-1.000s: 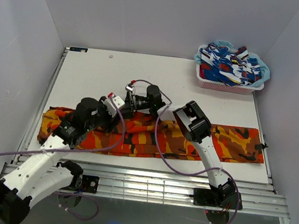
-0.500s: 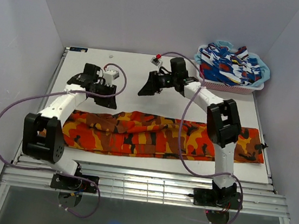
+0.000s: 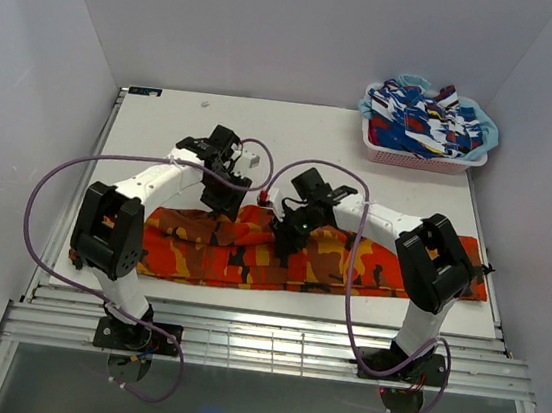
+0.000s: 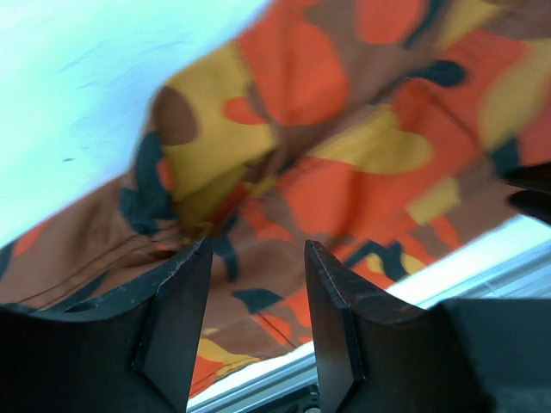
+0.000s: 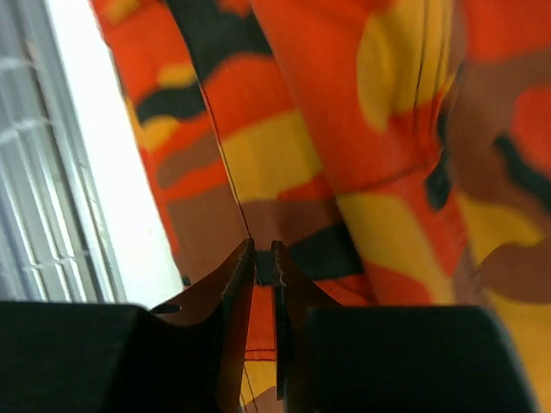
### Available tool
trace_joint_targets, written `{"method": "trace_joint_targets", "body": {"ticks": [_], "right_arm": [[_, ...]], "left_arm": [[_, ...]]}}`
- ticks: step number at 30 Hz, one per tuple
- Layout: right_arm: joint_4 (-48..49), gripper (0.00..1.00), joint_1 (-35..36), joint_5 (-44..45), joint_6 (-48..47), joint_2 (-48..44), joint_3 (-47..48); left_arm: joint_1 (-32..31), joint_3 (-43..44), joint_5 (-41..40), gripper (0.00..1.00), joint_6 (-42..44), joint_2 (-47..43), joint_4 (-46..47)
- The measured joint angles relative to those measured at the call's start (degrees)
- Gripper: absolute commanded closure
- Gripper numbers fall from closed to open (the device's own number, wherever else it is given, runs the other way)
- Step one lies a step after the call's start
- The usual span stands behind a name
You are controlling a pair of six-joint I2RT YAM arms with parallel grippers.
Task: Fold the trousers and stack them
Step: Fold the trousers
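Looking down from the top camera, the long orange, red and yellow camo-print trousers (image 3: 379, 268) lie stretched across the lower middle of the white table (image 3: 163, 142), almost edge to edge. The left end is tucked behind the left arm's elbow, and the right arm covers a chunk near the right end.

The left gripper (image 3: 225, 198) hangs over the upper edge of the fabric. In its wrist view the left gripper (image 4: 254, 292) is spread, with nothing between the jaws and blurry camo cloth (image 4: 344, 129) underneath.

The right gripper (image 3: 285, 236) sits on the bunched middle. Up close the right gripper (image 5: 263, 258) is pressed nearly together over the print (image 5: 344, 129), and honestly I can't tell if any cloth is caught.

A pink plastic basket (image 3: 417, 161) of blue-and-white clothes (image 3: 418, 118) sits at the upper right.
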Motion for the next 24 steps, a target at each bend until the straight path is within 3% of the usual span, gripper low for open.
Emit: {"method": "trace_joint_targets", "body": {"ticks": [3,10,24], "right_arm": [[2.3,0.92,0.7,5.0,-0.9,-0.7,-5.4],[13.9,0.92,2.0,12.7,-2.4,-6.3,-15.9],[18.4,0.92,4.2,15.8,-3.8,-5.3,-16.6]], "left_arm": [[0.3,0.6,-3.8,0.42,-0.5,2.5,-0.1],[0.3,0.5,-9.7,0.40,-1.1,7.0,-0.1],[0.2,-0.9,-17.3,0.40,0.3,7.6,3.1]]}}
